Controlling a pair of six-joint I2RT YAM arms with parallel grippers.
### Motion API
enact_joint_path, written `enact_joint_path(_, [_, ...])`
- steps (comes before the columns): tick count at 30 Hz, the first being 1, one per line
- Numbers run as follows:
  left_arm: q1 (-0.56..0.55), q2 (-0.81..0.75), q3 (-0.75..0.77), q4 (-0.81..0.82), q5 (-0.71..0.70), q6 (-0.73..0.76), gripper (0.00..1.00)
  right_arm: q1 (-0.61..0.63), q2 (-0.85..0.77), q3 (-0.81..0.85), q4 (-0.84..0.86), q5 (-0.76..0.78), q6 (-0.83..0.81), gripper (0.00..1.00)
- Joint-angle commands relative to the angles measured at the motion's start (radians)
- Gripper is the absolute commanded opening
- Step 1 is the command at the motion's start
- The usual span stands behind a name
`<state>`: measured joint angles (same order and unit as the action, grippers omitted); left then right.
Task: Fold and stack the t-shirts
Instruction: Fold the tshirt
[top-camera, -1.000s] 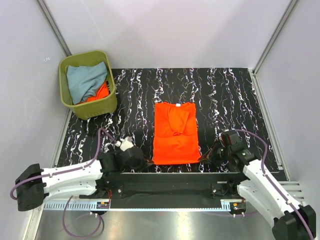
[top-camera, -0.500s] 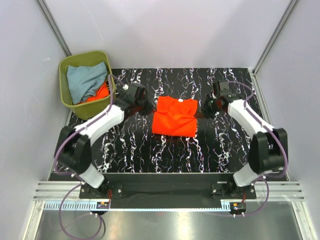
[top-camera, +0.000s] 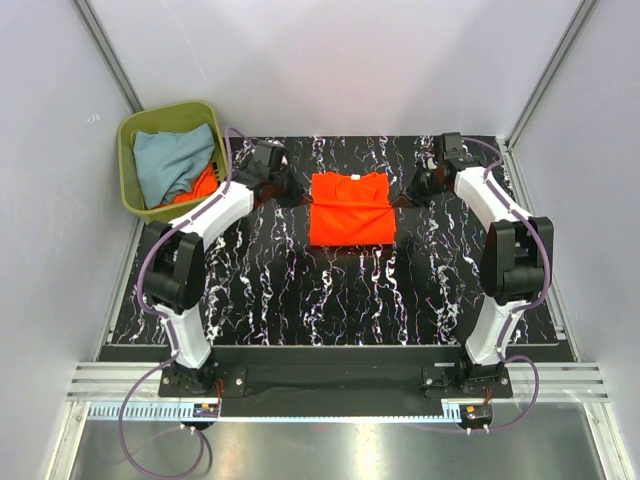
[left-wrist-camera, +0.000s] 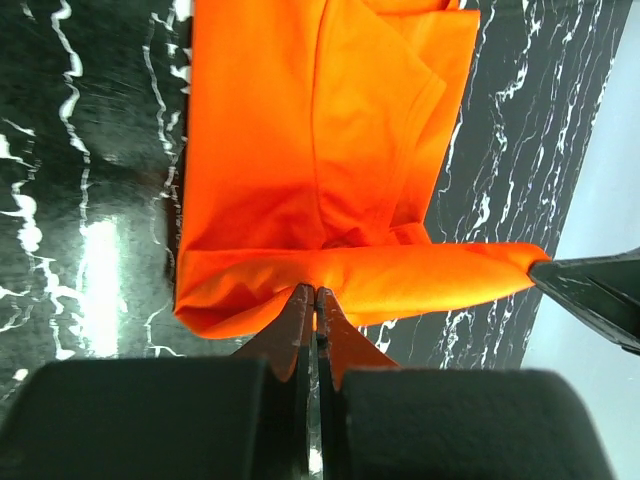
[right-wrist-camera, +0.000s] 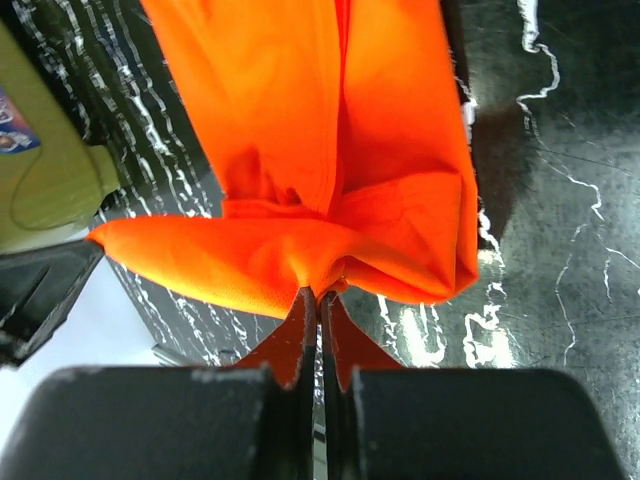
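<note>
Bright orange cloth t-shirt (top-camera: 350, 210) lies half-folded near the table's (top-camera: 300, 300) far edge, centre. Left jaws and right jaws each clenched on its doubled bottom edge, one per corner. Judgement: lower both corners level, align edges, then release together.

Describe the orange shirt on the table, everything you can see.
The orange shirt is plain, bright, soft-looking cloth, folded into a rough rectangle with overlapping layers showing on top. It lies on the table at centre, toward the far side. Its bottom edge is pinched near both ends: the left pincer and the right pincer are each shut on it, drawing that edge into a raised ridge between them. Nothing else touches it.
</note>
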<state>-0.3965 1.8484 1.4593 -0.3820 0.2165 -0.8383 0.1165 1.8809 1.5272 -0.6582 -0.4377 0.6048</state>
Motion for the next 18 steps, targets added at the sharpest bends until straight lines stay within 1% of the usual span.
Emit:
enact_joint_path(1, [0.019,-0.047,-0.011,0.015,0.056,0.019,0.00,-0.008,-0.035,0.039,-0.038,-0.049,-0.034,0.00])
enact_joint_path(2, [0.019,-0.076,-0.029,0.015,0.064,0.021,0.00,-0.008,-0.054,0.016,-0.038,-0.052,-0.028,0.00])
enact_joint_path(3, [0.019,-0.096,-0.052,0.017,0.075,0.007,0.00,-0.006,-0.072,-0.043,-0.040,-0.068,-0.027,0.00])
enact_joint_path(4, [0.018,-0.122,-0.118,0.015,0.092,-0.005,0.00,-0.005,-0.124,-0.080,-0.044,-0.073,-0.028,0.00])
enact_joint_path(5, [0.013,-0.185,-0.157,0.015,0.093,-0.013,0.00,-0.002,-0.156,-0.120,-0.049,-0.075,-0.030,0.00])
enact_joint_path(6, [0.002,-0.221,-0.196,0.017,0.093,-0.025,0.00,0.000,-0.192,-0.206,-0.050,-0.076,-0.031,0.00])
enact_joint_path(7, [-0.004,-0.254,-0.277,0.015,0.095,-0.028,0.00,0.012,-0.265,-0.247,-0.057,-0.076,-0.036,0.00])
enact_joint_path(8, [-0.008,-0.331,-0.321,0.015,0.096,-0.034,0.00,0.018,-0.302,-0.289,-0.061,-0.076,-0.039,0.00])
enact_joint_path(9, [-0.019,-0.371,-0.367,0.017,0.101,-0.053,0.00,0.023,-0.342,-0.370,-0.076,-0.078,-0.039,0.00])
enact_joint_path(10, [-0.027,-0.409,-0.454,0.017,0.113,-0.064,0.00,0.034,-0.418,-0.410,-0.080,-0.075,-0.036,0.00])
enact_joint_path(11, [-0.036,-0.481,-0.497,0.017,0.118,-0.071,0.00,0.055,-0.457,-0.451,-0.083,-0.072,-0.030,0.00])
enact_joint_path(12, [-0.056,-0.518,-0.542,0.015,0.126,-0.093,0.00,0.069,-0.494,-0.526,-0.086,-0.072,-0.020,0.00])
enact_joint_path(13, [-0.067,-0.556,-0.624,0.017,0.133,-0.110,0.00,0.084,-0.562,-0.562,-0.087,-0.072,-0.004,0.00])
enact_joint_path(14, [-0.077,-0.634,-0.666,0.015,0.135,-0.125,0.00,0.115,-0.597,-0.594,-0.089,-0.069,0.009,0.00])
enact_joint_path(15, [-0.103,-0.675,-0.706,0.012,0.136,-0.158,0.00,0.133,-0.630,-0.649,-0.096,-0.065,0.022,0.00])
enact_joint_path(16, [-0.114,-0.716,-0.774,0.009,0.139,-0.175,0.00,0.150,-0.693,-0.674,-0.103,-0.064,0.053,0.00])
enact_joint_path(17, [-0.123,-0.797,-0.807,0.003,0.141,-0.195,0.00,0.172,-0.724,-0.697,-0.106,-0.062,0.068,0.00])
enact_joint_path(18, [-0.143,-0.837,-0.838,-0.017,0.142,-0.234,0.00,0.207,-0.753,-0.735,-0.119,-0.056,0.081,0.00])
